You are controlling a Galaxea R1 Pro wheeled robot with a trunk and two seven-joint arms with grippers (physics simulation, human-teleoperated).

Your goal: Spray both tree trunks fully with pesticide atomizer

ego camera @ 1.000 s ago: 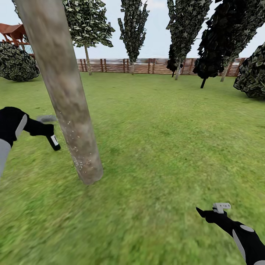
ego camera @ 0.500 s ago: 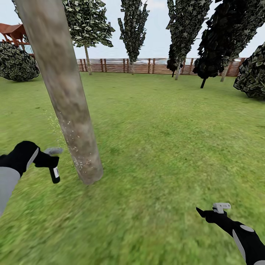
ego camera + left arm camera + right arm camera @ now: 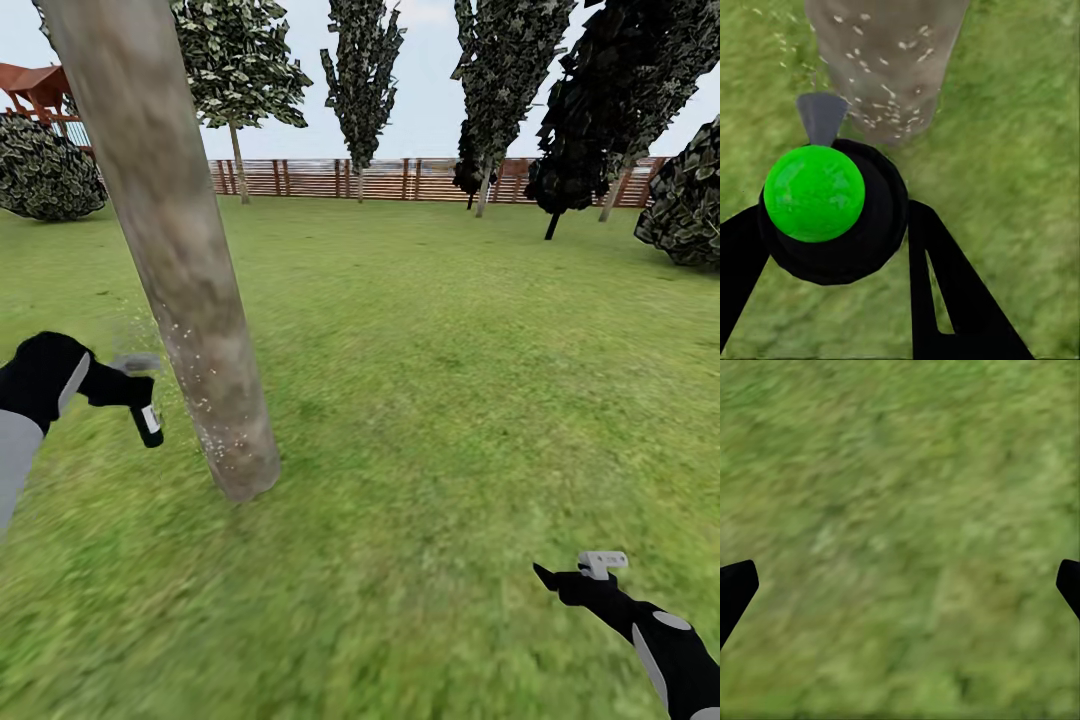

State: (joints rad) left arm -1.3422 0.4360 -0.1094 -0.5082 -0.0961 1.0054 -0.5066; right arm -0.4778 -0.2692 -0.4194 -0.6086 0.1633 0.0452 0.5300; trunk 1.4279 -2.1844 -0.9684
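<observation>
A leaning grey-brown tree trunk rises from the grass at the left, its lower part dotted with white specks. My left gripper is shut on the pesticide atomizer, a black bottle with a grey head, held just left of the trunk. In the left wrist view the atomizer shows its green spot, with its grey nozzle aimed at the speckled trunk. White droplets hang in the air beside the trunk. My right gripper stands open low over the lawn at the lower right, its fingertips wide apart above bare grass.
The green lawn stretches back to a brown slatted fence. Several tall dark-leaved trees stand along the fence. Round bushes sit at the far left and far right. A red roofed structure shows at the back left.
My left gripper with the atomizer dropped low beside the trunk half a second ago and has now risen part of the way back up. The right arm has not moved.
</observation>
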